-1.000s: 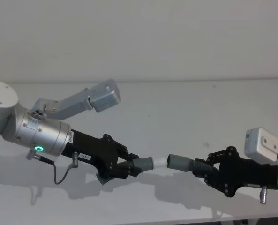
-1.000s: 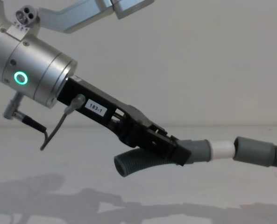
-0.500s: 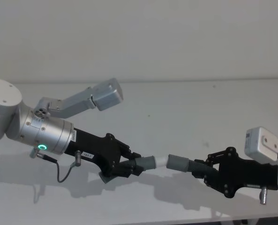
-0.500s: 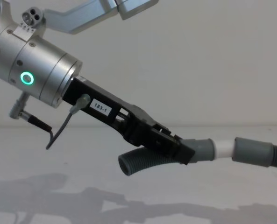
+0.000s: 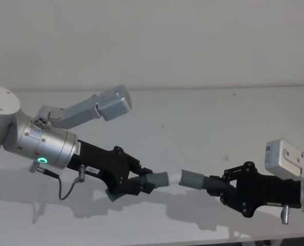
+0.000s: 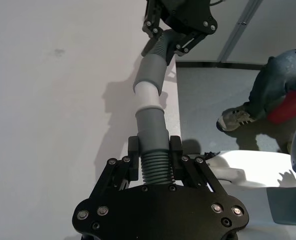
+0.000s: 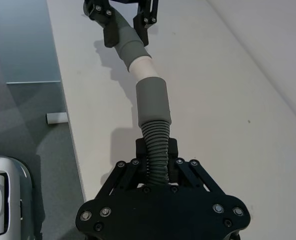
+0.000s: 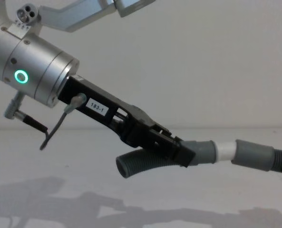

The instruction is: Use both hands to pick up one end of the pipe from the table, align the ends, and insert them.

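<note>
- the left gripper [image 5: 141, 183] has its jaws clamped on the ribbed part of the left hose piece [image 5: 150, 181], just behind its smooth cuff; the left wrist view shows both fingers [image 6: 133, 159] pressed against the ribs on either side.
- the right gripper [image 5: 219, 187] has its jaws closed the same way on the ribbed neck of the right hose piece [image 5: 203, 181], just behind that piece's cuff, as the right wrist view shows plainly [image 7: 156, 150].
- the left cuff [image 5: 161, 179] ends in a short white tip [image 5: 175, 177], and that tip points straight at the right cuff [image 5: 191, 179]; the two ends sit at an angle to each other, and the white tip meets the mouth of the right cuff with part of it showing between the grey cuffs.
- the free tail of the left hose piece [image 8: 136, 164] curves back and down under the left gripper, its open end hanging clear.
- both pieces are held up off the white surface [image 5: 203, 128], with their shadows lying on it underneath.
- behind the jaws, the black left gripper body carries a small label reading 183-1 [image 8: 97, 108], and the silver left arm [image 5: 41, 147] shows a lit green ring [image 8: 21, 77].
- the right arm comes in from the right edge, low down, with a pale grey block [image 5: 290, 159] above its wrist.
</note>
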{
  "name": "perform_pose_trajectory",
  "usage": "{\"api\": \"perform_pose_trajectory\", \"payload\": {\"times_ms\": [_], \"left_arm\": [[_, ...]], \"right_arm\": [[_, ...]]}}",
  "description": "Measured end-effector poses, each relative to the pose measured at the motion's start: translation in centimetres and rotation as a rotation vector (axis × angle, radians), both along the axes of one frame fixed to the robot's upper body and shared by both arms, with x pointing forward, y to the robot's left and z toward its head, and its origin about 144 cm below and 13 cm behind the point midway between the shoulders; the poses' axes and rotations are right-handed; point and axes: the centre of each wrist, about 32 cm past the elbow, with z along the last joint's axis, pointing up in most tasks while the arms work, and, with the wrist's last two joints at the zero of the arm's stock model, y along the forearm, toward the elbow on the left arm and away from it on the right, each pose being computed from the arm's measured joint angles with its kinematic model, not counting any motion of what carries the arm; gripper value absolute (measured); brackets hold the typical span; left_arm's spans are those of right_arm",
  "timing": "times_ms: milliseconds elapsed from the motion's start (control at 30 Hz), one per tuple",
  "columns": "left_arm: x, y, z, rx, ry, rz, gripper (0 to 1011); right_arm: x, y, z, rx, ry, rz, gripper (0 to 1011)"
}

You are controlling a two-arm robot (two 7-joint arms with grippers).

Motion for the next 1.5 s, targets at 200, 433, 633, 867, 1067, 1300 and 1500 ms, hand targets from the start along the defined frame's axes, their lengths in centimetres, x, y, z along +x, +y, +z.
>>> {"api": "perform_pose_trajectory", "payload": {"times_ms": [200,433,633,867,1067,1300,1500], "left_arm": [[-0.1,0.2,0.1,0.009,0.009,-0.019,327],[-0.2,0.4,0.2,0.029,0.021,-0.040,328],[-0.3,0.4,0.2,0.040,0.027,-0.041,328],[-0.3,0.1,0.1,0.043,0.025,-0.032,328],[-0.4,-0.5,0.0,0.035,0.018,-0.022,328],[-0.4,-0.9,-0.2,0.031,0.012,-0.008,328],[-0.4,-1.2,-0.2,0.029,0.010,0.000,328]], "right_arm": [[0.0,0.1,0.0,0.001,0.000,0.003,192],[0.0,0.2,0.2,0.003,-0.004,0.007,193],[-0.1,0.3,0.3,0.002,-0.011,0.012,193],[-0.2,0.4,0.7,0.001,-0.021,0.021,193],[-0.3,0.5,0.8,-0.001,-0.025,0.034,193],[-0.4,0.4,1.0,-0.003,-0.023,0.051,193],[-0.3,0.4,1.0,-0.005,-0.019,0.062,192]]}}
